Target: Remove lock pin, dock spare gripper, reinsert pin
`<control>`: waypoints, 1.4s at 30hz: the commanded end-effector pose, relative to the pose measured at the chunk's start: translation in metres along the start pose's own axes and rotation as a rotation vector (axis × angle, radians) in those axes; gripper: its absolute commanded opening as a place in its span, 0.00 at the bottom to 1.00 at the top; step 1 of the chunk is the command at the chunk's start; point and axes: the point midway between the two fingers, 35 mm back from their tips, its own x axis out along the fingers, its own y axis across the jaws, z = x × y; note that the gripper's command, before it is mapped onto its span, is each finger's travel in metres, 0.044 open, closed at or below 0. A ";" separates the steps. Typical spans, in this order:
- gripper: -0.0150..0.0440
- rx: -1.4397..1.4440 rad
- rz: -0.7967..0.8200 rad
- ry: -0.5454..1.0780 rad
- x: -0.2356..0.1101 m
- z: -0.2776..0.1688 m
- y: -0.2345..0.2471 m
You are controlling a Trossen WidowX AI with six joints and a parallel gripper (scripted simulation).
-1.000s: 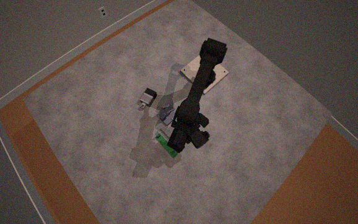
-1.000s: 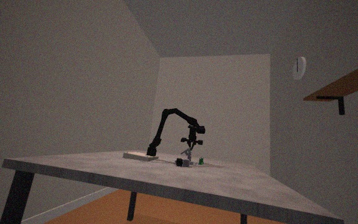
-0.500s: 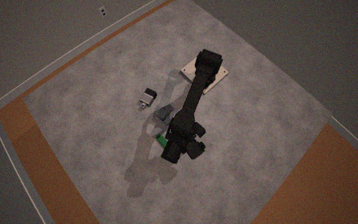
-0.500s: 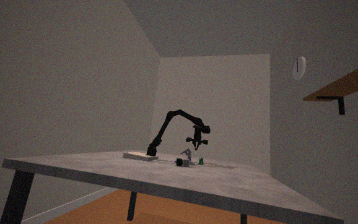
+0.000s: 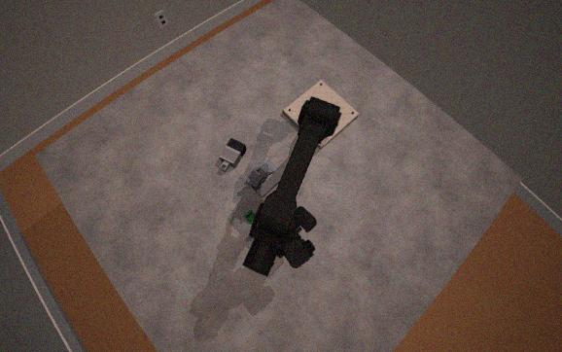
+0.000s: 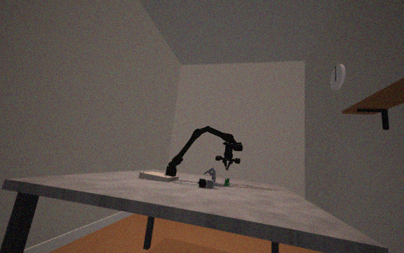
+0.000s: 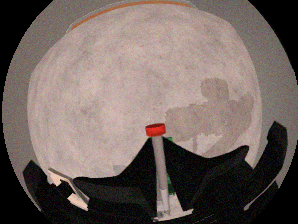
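My gripper (image 6: 227,168) (image 7: 155,140) is shut on the lock pin, upright above the table; the fingertips are hidden under the arm in the top view. The pin (image 7: 160,167) is a grey shaft with a red head (image 7: 155,130), which shows above the fingers in the wrist view. The grey-blue mount (image 5: 258,176) (image 6: 212,173) stands on the table between the arm's base and my gripper. Its socket is too small to make out. The spare gripper (image 5: 231,153) (image 6: 206,183), a dark and light grey block, lies apart with its small spigot (image 5: 224,165) showing.
A green piece (image 5: 249,217) (image 6: 227,182) (image 7: 171,186) stands on the table below my gripper, partly hidden by the arm and fingers. The arm's base stands on a pale board (image 5: 346,113) (image 6: 155,177). The arm's shadow falls across the table (image 5: 170,194).
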 end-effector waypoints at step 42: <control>0.25 0.010 -0.007 -0.002 0.053 -0.008 -0.019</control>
